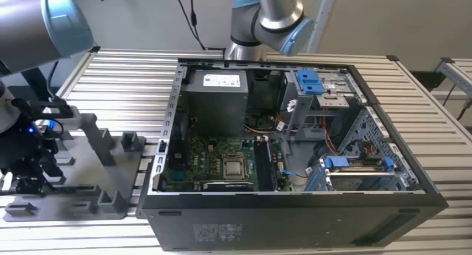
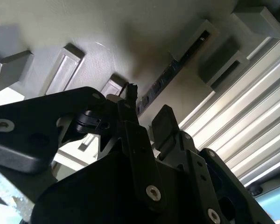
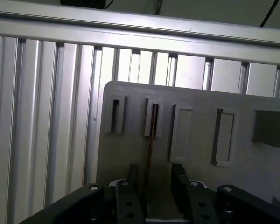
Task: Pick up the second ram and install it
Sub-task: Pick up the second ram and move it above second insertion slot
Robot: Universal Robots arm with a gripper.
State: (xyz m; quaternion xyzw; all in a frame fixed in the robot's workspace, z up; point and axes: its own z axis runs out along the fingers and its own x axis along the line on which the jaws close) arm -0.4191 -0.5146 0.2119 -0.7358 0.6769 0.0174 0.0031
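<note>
The second ram (image 3: 150, 140) stands on edge in a slot of the grey holder tray (image 3: 196, 93), a thin dark stick seen edge-on. My gripper (image 3: 154, 186) is open and straddles it, one finger on each side with a small gap to the board. In the second wrist view the ram (image 2: 177, 63) runs along the tray (image 2: 107, 28) and passes between the fingertips of the gripper (image 2: 148, 103). In the exterior view the gripper (image 1: 31, 177) hangs low over the tray (image 1: 110, 172) at that view's left.
An open computer case (image 1: 295, 211) lies to the exterior view's right of the tray, with the green motherboard (image 1: 210, 158), silver processor (image 1: 234, 167) and power supply (image 1: 214, 100) inside. Upright tray posts (image 1: 92, 133) stand near the gripper. Ribbed aluminium table (image 1: 125, 72) lies underneath.
</note>
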